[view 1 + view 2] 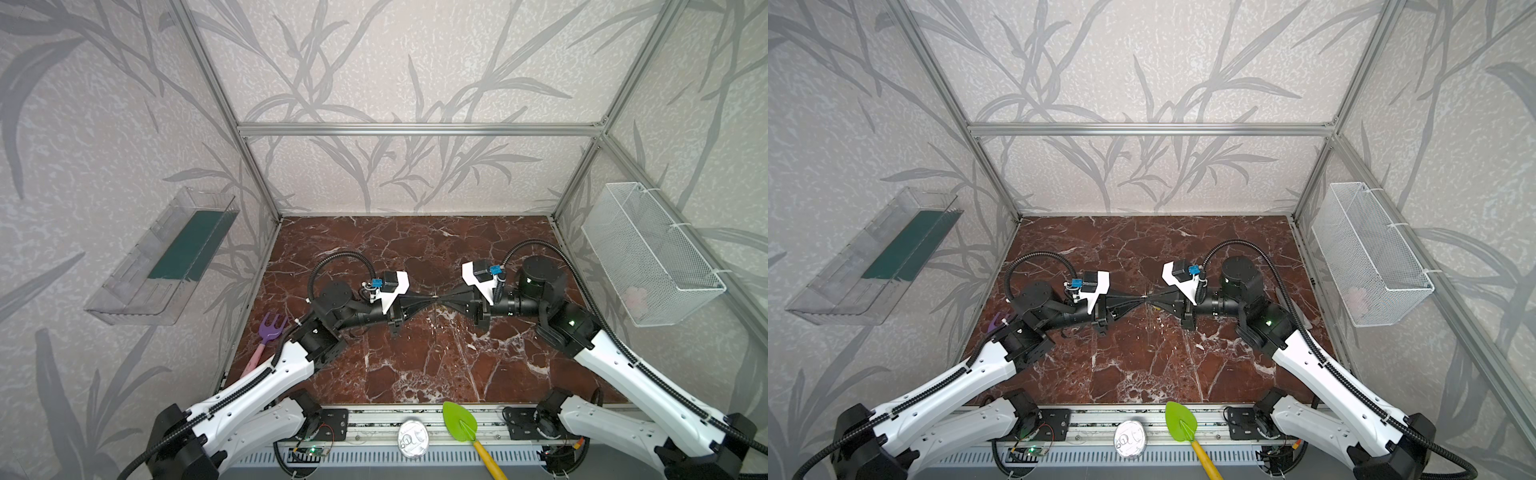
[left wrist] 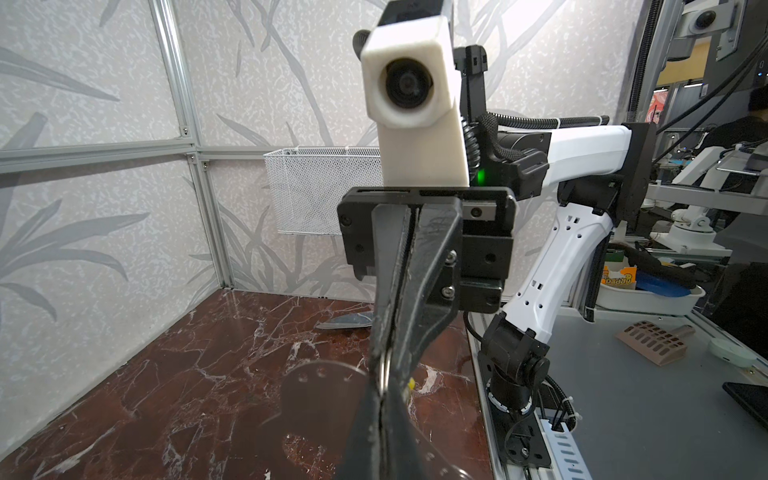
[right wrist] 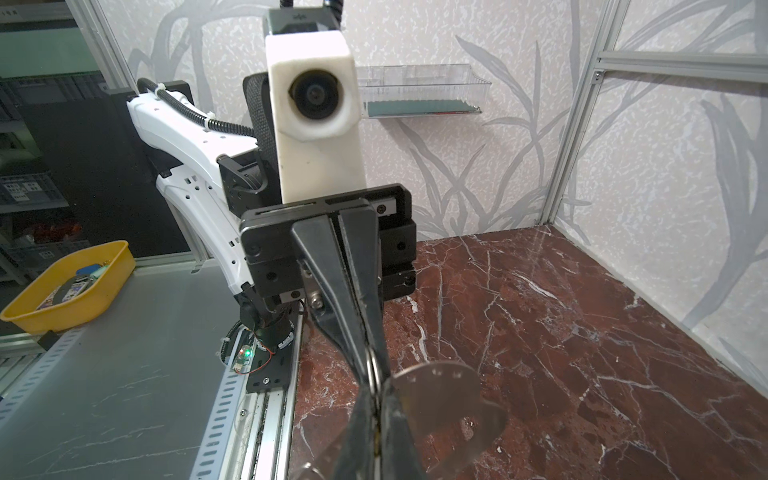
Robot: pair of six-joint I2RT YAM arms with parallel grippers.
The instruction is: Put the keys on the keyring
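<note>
Keyring [image 3: 449, 399] hangs mid-frame where left tool [image 1: 428, 297], right tool [image 1: 441, 297] meet, both closed; hold steady, thread slowly.

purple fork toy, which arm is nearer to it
Left. The left arm passes right beside the purple fork toy at the table's left edge; the right arm stands on the opposite side.

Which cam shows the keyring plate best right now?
Right wrist: the keyring faces the lens, well lit, with its edge holes clear. The left wrist view shows it dark and partly hidden. In both top views it is at most a thin edge-on glint.
</note>
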